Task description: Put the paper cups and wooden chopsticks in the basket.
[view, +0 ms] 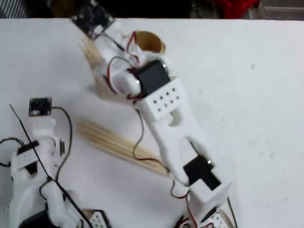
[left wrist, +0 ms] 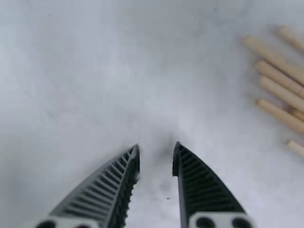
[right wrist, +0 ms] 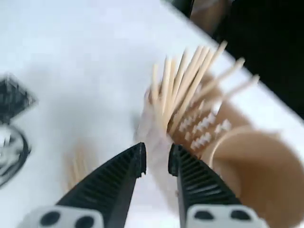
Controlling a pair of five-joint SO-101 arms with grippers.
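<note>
A bundle of wooden chopsticks (right wrist: 187, 85) stands fanned out in the basket (right wrist: 204, 128), whose wall is perforated. A brown paper cup (right wrist: 259, 164) sits right beside the bundle; whether it is inside the basket I cannot tell. My right gripper (right wrist: 156, 159) hovers just above the basket, narrowly open with nothing between its fingers. From above, the right arm (view: 166, 109) covers most of the basket, with the cup (view: 151, 42) and the chopstick tips (view: 88, 50) sticking out. More chopsticks (view: 118, 142) lie loose on the table. My left gripper (left wrist: 156, 148) is slightly open over bare table, near their ends (left wrist: 280, 90).
The table (view: 247, 95) is white, with open room on the right side. The left arm (view: 35, 147) stands at the lower left with black cables trailing around it. Red wires run along the right arm. The table's far edge is just behind the basket.
</note>
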